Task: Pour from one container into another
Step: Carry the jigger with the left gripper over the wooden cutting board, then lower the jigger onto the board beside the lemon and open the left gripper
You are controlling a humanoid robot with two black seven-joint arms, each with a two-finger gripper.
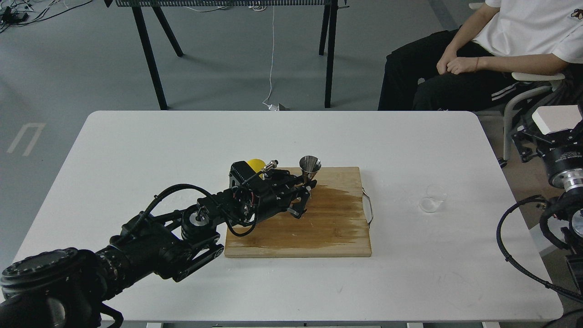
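The steel jigger (309, 165) stands upright just above the back edge of the wooden cutting board (319, 228), mouth up. My left gripper (307, 185) is shut on its waist, and the fingers hide its lower cone. The small clear glass cup (432, 199) sits on the white table to the right of the board, well away from both arms. My right arm (562, 164) stays at the right edge of the view, off the table; its fingers cannot be told apart.
A yellow lemon (254, 163) lies at the board's back left corner, mostly hidden behind my left wrist. A dark wet patch covers much of the board. A seated person (478, 59) is beyond the table's far right corner.
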